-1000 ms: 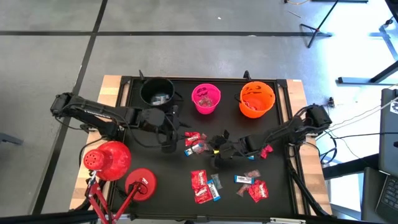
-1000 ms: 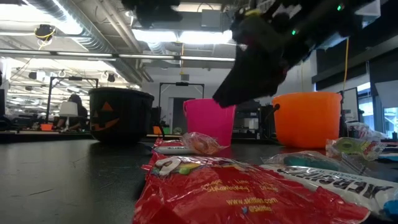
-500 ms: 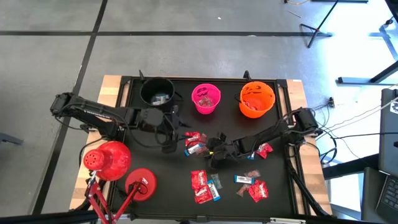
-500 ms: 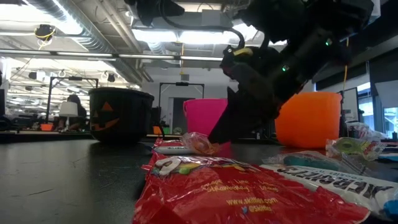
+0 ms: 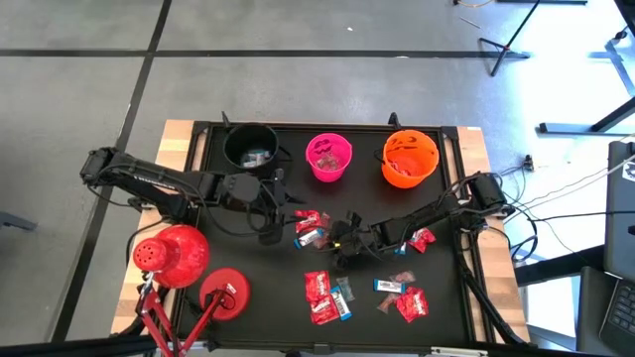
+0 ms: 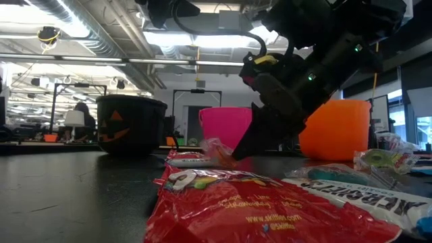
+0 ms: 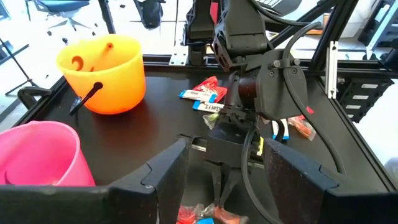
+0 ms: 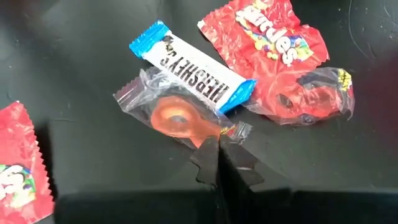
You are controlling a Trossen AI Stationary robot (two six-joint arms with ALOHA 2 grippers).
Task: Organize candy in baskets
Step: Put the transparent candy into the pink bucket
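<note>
Mid-table, right gripper pinches a clear-wrapped candy's edge, seemingly.

The right gripper sits low among sweets: a blue-and-white bar and red packets crowd just ahead of its fingertips. The left gripper blocks the space beyond them. The three buckets stand well apart behind; bare tabletop lies open beside it.
</note>
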